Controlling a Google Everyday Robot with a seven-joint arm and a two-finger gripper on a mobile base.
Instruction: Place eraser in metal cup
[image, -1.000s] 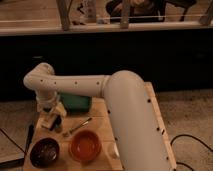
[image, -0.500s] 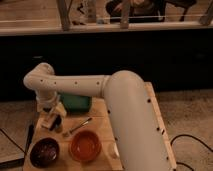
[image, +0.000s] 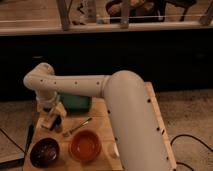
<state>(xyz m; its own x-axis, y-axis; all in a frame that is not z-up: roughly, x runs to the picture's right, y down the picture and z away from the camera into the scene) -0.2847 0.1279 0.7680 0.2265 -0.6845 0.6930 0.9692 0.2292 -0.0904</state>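
My gripper (image: 51, 120) hangs from the white arm (image: 95, 87) over the left part of the wooden table (image: 97, 120). It is just above and to the left of a small dark cup-like thing, which I take for the metal cup (image: 57, 128) and which the gripper partly hides. I cannot see the eraser; it may be hidden at the gripper. The orange bowl (image: 85, 145) stands to the front right of the gripper. The dark brown bowl (image: 44, 152) stands at the front left.
A green block-like object (image: 76, 102) lies at the back of the table behind the gripper. A slim utensil (image: 77, 126) lies between the gripper and the orange bowl. The thick arm covers the table's right side. A dark counter wall runs behind.
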